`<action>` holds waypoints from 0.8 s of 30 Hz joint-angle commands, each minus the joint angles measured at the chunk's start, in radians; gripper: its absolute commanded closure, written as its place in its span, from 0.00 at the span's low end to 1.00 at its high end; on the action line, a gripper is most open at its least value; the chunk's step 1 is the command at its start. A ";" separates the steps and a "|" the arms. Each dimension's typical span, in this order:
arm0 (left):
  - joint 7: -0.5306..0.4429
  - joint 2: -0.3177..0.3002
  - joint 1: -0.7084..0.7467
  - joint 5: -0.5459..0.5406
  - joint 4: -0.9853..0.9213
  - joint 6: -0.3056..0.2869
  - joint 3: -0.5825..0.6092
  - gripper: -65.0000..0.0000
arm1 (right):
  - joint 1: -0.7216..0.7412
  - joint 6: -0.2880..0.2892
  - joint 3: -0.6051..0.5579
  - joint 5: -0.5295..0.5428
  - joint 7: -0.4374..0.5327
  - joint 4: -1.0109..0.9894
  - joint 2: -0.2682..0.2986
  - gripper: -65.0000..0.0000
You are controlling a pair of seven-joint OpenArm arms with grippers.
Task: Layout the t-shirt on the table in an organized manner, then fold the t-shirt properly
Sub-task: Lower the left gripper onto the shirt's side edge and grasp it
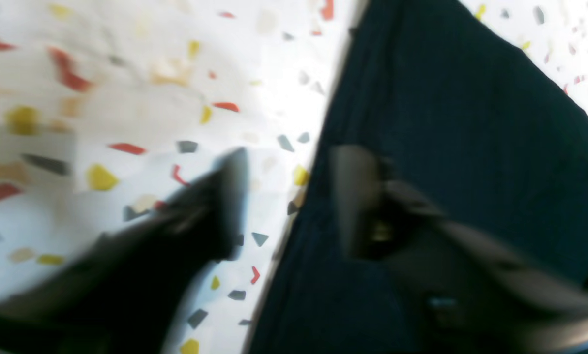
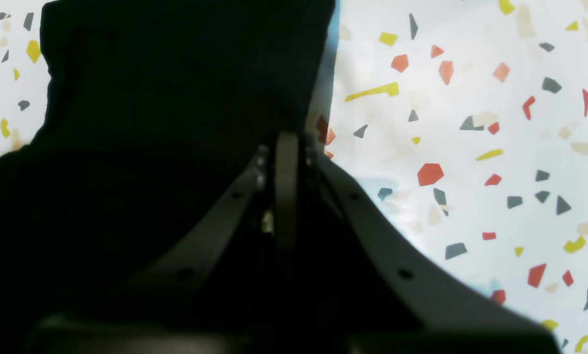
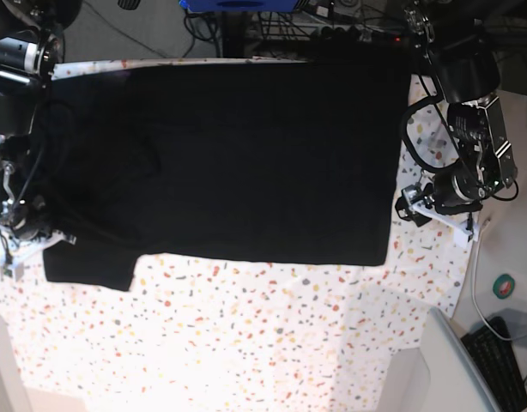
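The black t-shirt lies spread across the far half of the speckled table, with one sleeve at the front left and some wrinkles on its left part. My left gripper is open, and its jaws straddle the t-shirt's edge, one finger over the table. In the base view it is at the shirt's right edge. My right gripper is shut at the edge of the black cloth. In the base view it is at the shirt's left edge. The print and tag are hidden.
A keyboard and a green tape roll lie on a grey side surface at the right. Cables and equipment sit behind the table's far edge. The table's near half shows bare speckled cover.
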 commanded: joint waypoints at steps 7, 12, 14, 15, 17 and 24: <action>-0.145 -0.003 -0.109 -0.009 -0.229 -0.003 0.142 0.38 | 0.026 0.005 0.002 0.005 0.018 0.016 0.015 1.00; -0.180 0.026 -0.116 -0.009 -0.252 -0.003 0.200 0.45 | 0.026 0.005 0.002 0.005 0.018 0.016 0.015 1.00; -0.180 0.034 -0.116 -0.005 -0.254 -0.003 0.198 0.49 | 0.026 0.005 0.002 0.005 0.018 0.016 0.017 1.00; -0.180 0.035 -0.113 -0.005 -0.254 -0.003 0.198 0.52 | 0.026 0.005 0.002 0.005 0.018 0.016 0.017 1.00; -0.180 0.035 -0.110 -0.008 -0.254 -0.003 0.194 0.66 | 0.026 0.005 0.002 0.005 0.018 0.016 0.018 1.00; -0.174 0.016 -0.106 -0.011 -0.242 0.000 0.188 1.00 | 0.026 0.005 0.002 0.005 0.018 0.016 0.018 1.00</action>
